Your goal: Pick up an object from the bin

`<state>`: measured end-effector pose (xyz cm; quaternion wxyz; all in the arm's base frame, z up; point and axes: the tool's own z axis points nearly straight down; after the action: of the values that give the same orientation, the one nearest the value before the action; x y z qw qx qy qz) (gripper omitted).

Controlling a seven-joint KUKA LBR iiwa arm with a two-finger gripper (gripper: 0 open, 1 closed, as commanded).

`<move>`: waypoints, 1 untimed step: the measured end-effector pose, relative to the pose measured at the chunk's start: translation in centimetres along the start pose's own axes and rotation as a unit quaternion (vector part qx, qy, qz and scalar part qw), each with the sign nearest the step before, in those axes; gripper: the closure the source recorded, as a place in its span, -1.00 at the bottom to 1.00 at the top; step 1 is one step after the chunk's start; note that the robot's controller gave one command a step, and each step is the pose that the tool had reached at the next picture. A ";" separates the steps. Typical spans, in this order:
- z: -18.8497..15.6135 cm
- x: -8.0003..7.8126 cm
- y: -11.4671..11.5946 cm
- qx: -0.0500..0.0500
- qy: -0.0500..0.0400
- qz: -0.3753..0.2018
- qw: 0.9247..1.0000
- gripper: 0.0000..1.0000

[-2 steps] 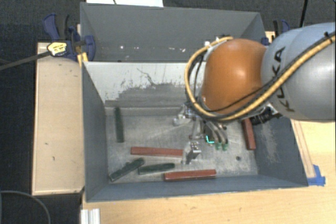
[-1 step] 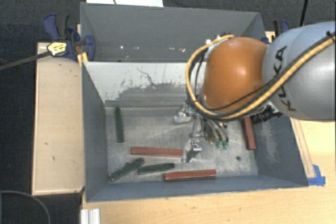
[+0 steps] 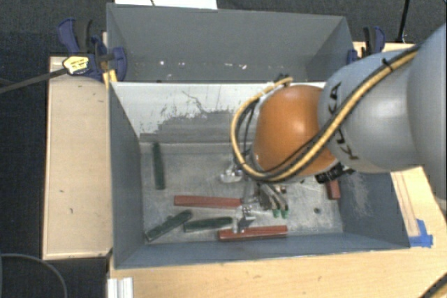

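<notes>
My gripper reaches down from under the orange wrist cover to the bin floor near the front wall. It stands just above a reddish-brown stick lying flat along the front wall. A second reddish-brown stick lies just to its left, its right end close to the gripper. A dark green stick lies between these two, pointing at the gripper. The wrist cover hides much of the gripper body.
Another dark green stick lies at the front left, and one more lies lengthwise near the left wall. A short reddish-brown piece shows at the right, partly under the arm. The arm covers much of the bin's right half.
</notes>
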<state>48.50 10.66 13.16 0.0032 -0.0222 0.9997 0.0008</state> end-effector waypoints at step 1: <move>1.8 0.3 0.2 0.001 0.004 -0.011 1.000 -1.00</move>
<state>48.16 10.86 11.37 -0.0009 -0.0332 0.9994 0.0001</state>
